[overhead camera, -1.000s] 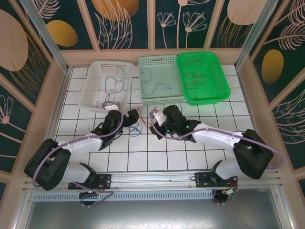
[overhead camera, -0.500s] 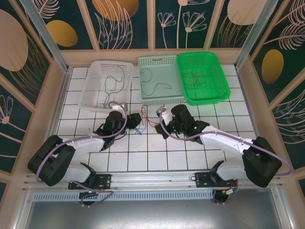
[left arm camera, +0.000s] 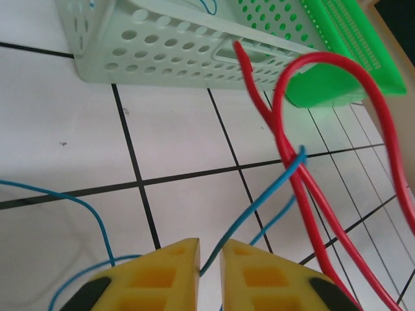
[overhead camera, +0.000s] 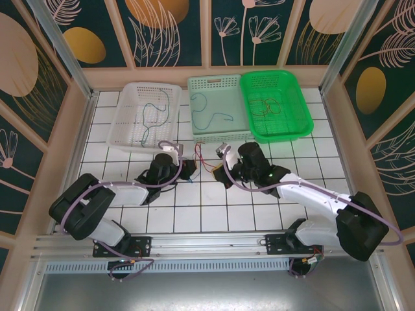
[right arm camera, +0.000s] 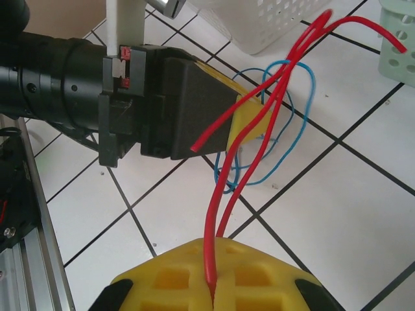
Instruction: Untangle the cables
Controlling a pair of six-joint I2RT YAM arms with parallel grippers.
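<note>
Doubled red cable (left arm camera: 285,159): long axis runs from R gripper (right arm camera: 212,288) up-left twd pale-green basket (overhead camera: 214,79), one end by its front wall. Blue cable (left arm camera: 257,204) loops on white tiled table (overhead camera: 214,214) betw. the grippers. R gripper clamped on red cable. L gripper (left arm camera: 209,259) jaws nearly together, blue cable in the gap. Leaf-print walls (overhead camera: 168,32) around.

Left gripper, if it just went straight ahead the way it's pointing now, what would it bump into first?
Most likely the red cable, looping across just beyond the fingertips of the left gripper; the blue cable runs in between them. Past that stands the pale green basket, though depth is hard to judge.
</note>
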